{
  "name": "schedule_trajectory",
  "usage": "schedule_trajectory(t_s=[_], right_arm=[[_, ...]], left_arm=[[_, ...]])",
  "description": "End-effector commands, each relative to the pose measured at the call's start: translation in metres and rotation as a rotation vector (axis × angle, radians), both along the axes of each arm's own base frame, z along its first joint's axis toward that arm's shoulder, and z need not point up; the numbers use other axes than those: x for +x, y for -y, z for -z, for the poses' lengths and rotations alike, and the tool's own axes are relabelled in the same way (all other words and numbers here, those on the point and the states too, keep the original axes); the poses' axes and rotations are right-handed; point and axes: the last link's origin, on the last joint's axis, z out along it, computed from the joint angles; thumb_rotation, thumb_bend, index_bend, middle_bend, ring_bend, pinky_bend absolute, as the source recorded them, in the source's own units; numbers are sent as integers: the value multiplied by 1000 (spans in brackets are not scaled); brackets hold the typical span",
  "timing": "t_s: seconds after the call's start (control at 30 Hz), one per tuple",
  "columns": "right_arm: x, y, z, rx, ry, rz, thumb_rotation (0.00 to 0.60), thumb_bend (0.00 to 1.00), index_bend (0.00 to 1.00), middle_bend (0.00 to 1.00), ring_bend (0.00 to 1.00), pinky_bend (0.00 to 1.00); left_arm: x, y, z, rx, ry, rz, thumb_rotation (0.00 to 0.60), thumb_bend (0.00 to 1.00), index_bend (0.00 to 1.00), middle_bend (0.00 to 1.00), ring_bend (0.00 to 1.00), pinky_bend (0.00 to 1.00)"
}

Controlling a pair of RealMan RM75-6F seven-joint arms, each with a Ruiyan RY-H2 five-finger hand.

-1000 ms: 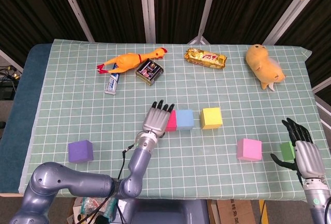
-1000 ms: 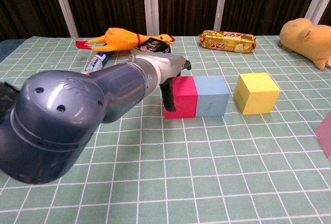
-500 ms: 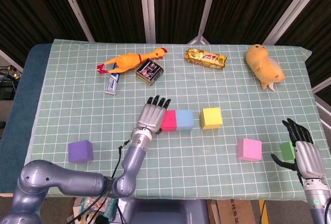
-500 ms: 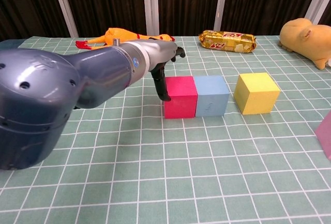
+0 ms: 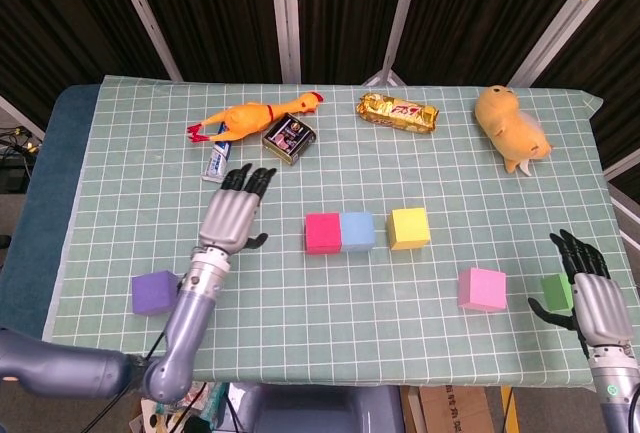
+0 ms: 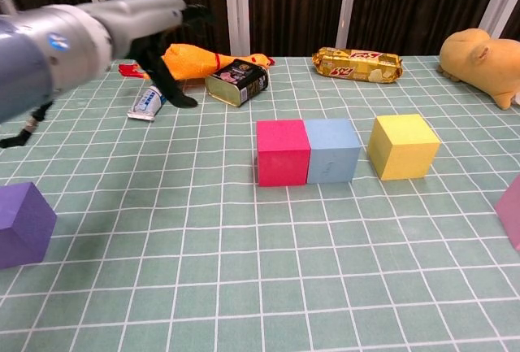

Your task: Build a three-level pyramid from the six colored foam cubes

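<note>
Printed labels on the tin, the tube and the gold snack bar.

Back of my counter [image 5: 120, 193]: rubber chicken [image 5: 250, 116], a tube [image 5: 219, 160] and a tin [image 5: 289, 138] right beside it, gold snack bar [image 5: 399, 111], yellow plush [image 5: 512, 126] off right.

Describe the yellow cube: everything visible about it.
The yellow cube is a matte, foam-looking block with crisp edges and plain faces, sitting flat and upright on the green gridded tablecloth. It stands just right of the blue cube, with a visible gap between them. Nothing touches it but the cloth; neither hand is near.
</note>
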Motion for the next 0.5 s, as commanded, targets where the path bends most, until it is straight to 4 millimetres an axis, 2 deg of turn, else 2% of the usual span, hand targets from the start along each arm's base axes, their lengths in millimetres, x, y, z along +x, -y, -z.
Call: schedule_trajectory(t_s=[0.03, 0.2, 0.33, 0.5], right_arm=[[1, 0, 1, 6, -10, 1, 600, 240, 0, 0, 0, 0], [9, 4, 2, 7, -28, -17, 600, 240, 0, 0, 0, 0], [20, 17, 5, 28, -48, -40, 600, 240, 0, 0, 0, 0], [47, 45, 17, 96, -98, -107, 600, 240, 0, 0, 0, 0]], left_arm=[[-35, 20, -34, 57, 36, -23, 600, 137, 0, 75, 9, 85], [-76, 46, -71, 137, 45, -53, 600, 107, 0, 74, 9, 81], [-98, 60, -92, 184, 40, -71, 600, 105, 0, 72, 9, 80], [-108, 69, -115, 218, 49, -74, 600, 105, 0, 71, 9, 80]])
